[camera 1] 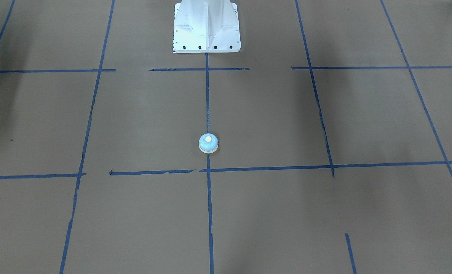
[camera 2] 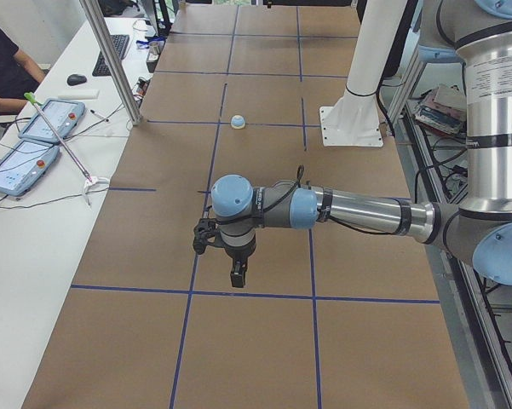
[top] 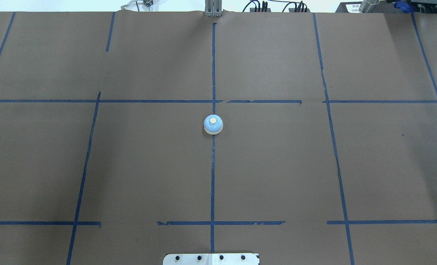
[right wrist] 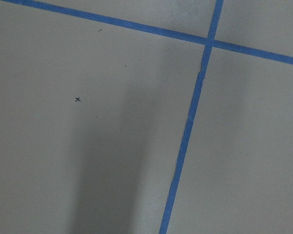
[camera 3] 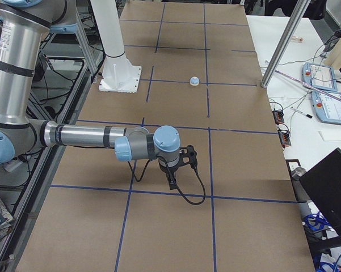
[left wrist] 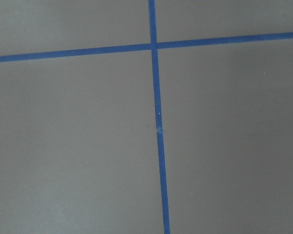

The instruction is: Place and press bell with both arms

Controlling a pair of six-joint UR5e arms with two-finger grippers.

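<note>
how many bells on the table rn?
1. The bell stands upright on the centre tape line, out in front of the pedestal. The table shows nearly whole across the views, so a hidden second one looks unlikely.

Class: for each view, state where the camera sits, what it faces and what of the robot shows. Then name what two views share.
Front-facing: across the table, facing the robot; only its pedestal shows.
Overhead: behind the robot, looking forward and down; pedestal edge only.
Left: table's left end, looking along it; left arm near.
Right: opposite end; right arm near.
Left wrist: down at tape lines; no body.
Right wrist: likewise.
Shared: all four exterior views show the bell.
</note>
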